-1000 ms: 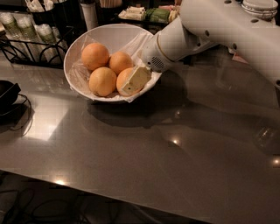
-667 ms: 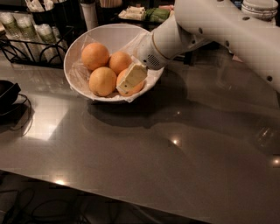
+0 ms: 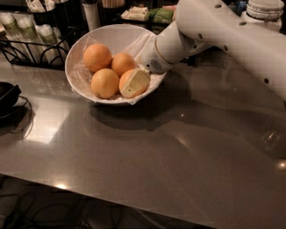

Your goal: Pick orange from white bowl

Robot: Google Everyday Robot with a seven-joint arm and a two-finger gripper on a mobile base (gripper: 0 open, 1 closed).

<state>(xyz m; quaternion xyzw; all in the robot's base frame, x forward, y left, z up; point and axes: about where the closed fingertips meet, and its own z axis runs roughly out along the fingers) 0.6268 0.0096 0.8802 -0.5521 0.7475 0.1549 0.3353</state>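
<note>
The white bowl (image 3: 73,60), lined with crinkled wrap, stands tilted on the grey table at the back left and holds several oranges. My gripper (image 3: 134,84) reaches into it from the right on a thick white arm (image 3: 223,31). Its cream-coloured tip lies against the front-right orange (image 3: 124,80), which rests in the bowl against the wrap. The far side of that orange is hidden. The other oranges sit at the back left (image 3: 97,57), the middle (image 3: 123,63) and the front left (image 3: 104,83).
A black wire rack (image 3: 31,47) with jars stands behind the bowl at the left. A black object with a cable (image 3: 6,96) lies at the left edge. A jar (image 3: 266,9) and packets (image 3: 147,13) stand at the back.
The arm has shifted slightly down and to the left. The gripper stays against the same front-right orange, and the oranges have not moved.
</note>
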